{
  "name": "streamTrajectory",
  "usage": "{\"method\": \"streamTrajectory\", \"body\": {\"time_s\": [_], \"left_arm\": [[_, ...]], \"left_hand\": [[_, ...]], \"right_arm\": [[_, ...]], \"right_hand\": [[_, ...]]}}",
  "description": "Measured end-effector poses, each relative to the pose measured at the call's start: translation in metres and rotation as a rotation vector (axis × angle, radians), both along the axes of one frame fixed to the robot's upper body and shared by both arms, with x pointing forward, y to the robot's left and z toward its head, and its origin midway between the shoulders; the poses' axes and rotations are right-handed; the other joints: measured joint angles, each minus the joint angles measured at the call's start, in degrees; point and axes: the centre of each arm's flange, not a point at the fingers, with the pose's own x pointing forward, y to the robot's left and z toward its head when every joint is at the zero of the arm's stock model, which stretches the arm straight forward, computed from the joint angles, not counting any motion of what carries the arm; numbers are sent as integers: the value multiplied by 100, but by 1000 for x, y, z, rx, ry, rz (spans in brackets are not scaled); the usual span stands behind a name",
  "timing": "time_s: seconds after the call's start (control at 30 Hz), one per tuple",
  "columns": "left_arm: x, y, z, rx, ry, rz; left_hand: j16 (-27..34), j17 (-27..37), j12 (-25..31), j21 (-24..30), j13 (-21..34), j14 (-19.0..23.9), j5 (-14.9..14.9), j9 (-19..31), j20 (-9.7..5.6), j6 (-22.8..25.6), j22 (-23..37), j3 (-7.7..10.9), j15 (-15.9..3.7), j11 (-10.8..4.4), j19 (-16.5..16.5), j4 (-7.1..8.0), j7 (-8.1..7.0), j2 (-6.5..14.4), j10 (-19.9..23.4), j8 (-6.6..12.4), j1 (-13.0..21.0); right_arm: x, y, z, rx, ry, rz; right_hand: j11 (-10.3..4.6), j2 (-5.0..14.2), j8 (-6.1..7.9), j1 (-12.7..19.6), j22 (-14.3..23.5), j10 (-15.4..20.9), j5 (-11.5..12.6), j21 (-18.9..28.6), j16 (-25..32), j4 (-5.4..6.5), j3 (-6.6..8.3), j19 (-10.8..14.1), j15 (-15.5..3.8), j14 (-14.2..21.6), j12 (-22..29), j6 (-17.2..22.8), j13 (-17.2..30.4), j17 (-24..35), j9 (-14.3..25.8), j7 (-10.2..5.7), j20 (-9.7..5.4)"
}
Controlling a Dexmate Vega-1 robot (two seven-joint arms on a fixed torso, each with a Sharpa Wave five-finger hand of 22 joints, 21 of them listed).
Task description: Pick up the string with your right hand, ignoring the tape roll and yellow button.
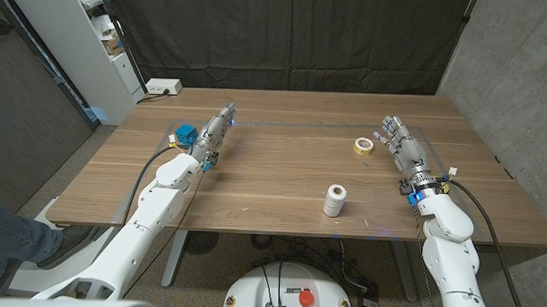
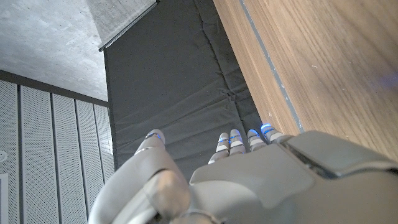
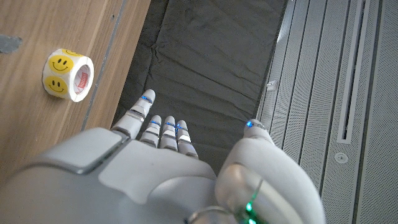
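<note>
One white wound string spool [image 1: 335, 200] upright on smooth wood-grain table [image 1: 272, 185].

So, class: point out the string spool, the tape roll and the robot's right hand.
string spool [image 1: 335, 200], head view, middle of its white side
tape roll [image 3: 68, 76], right wrist view, smiley-printed outer band
right hand [image 1: 394, 139], head view, back of hand

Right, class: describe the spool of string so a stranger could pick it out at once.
Start at the wooden table and look toward its near edge, slightly right of centre. There the spool of white string stands upright, alone. Its neighbour, the tape roll, sits farther back by the right hand and is yellow with smiley faces.
</note>
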Motion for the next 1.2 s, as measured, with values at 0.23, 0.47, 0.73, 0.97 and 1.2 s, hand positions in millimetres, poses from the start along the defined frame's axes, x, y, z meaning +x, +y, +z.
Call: {"method": "streamTrajectory", "body": {"time_s": [0.23, 0.47, 0.73, 0.97, 1.2], "left_arm": [[0, -2, 0, 3, 0, -2], [3, -5, -1, 0, 3, -6], [3, -8, 1, 1, -3, -10], [3, -10, 2, 9, -6, -3], [4, -11, 4, 11, -8, -2]], "left_hand": [[-1, 0, 0, -15, 0, 0, 0, 0, 0, 0, 0, -17, 0, 0, 0, -17, 0, 0, 0, 0, 0], [-1, 0, 1, -40, 0, 0, 0, 0, 0, 0, -1, 1, 0, 0, 0, -48, 0, 0, 0, 0, 0], [-1, 0, 1, -61, 0, 0, 0, 0, 0, -21, -1, 1, 0, 0, 0, -48, -21, 0, 0, -22, 0], [0, 0, 1, -62, 0, 0, 0, 0, 0, -21, -1, 1, 0, 0, 0, -48, -21, 0, 1, -22, 0], [0, 0, 1, -83, 0, 0, 0, 0, 0, -21, -1, 1, 0, 0, 0, -48, -20, 0, 1, -22, 0]], "right_arm": [[-17, 1, -23, 1, 15, -11], [-20, 2, -25, -7, 5, -9], [-24, 3, -29, -12, -4, 0], [-28, 3, -36, -15, -10, 7], [-33, 2, -40, -16, -17, 10]], "right_hand": [[0, 9, 0, 51, 0, 0, 0, 0, 0, -48, 0, 0, 0, 0, 0, 0, 0, 1, 0, 0, 0], [-22, 3, 0, 103, 0, -23, 0, 0, 0, -82, 0, -63, 0, 0, 0, 0, 0, 1, 0, 0, 20], [-22, -21, 0, 127, 0, -22, 0, 0, 0, -112, 16, -63, 0, 0, 0, 0, -1, 1, 0, 0, 20], [-22, -21, 0, 127, 0, -22, 0, 0, 0, -111, 16, -62, 0, 0, 0, 0, -1, 1, 0, 0, 20], [-22, -50, 0, 156, 0, -22, 0, 0, 0, -135, -8, -62, 0, 0, 0, 0, -1, 1, 0, 0, 20]]}}
